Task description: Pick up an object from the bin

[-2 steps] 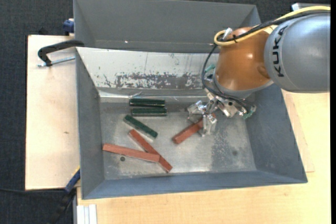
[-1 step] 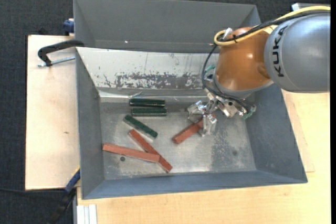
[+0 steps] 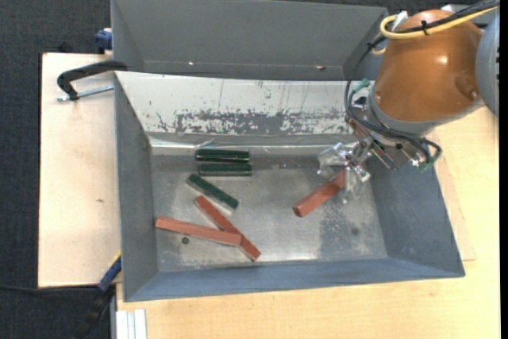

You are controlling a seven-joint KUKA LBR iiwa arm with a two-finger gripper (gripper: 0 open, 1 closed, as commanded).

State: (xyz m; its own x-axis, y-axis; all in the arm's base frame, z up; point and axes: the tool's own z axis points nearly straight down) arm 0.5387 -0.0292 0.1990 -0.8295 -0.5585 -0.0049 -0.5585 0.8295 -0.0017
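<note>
- My gripper (image 3: 347, 175) sits right of the frame's centre, at the upper end of a reddish-brown bar (image 3: 314, 202) that slants down-left on the floor of the bin (image 3: 135, 194).
- I cannot tell whether it is apart or clamped on that bar.
- Well apart to the left lie a pair of dark green bars (image 3: 224, 156) side by side, with a slanted green bar (image 3: 213, 192) below them.
- Two overlapping red-brown strips (image 3: 190, 229) lie at lower left.

floor (image 3: 270, 210) bare mid-bin | sticks (image 3: 213, 192) crowd left | red block (image 3: 317, 201) lies right
</note>
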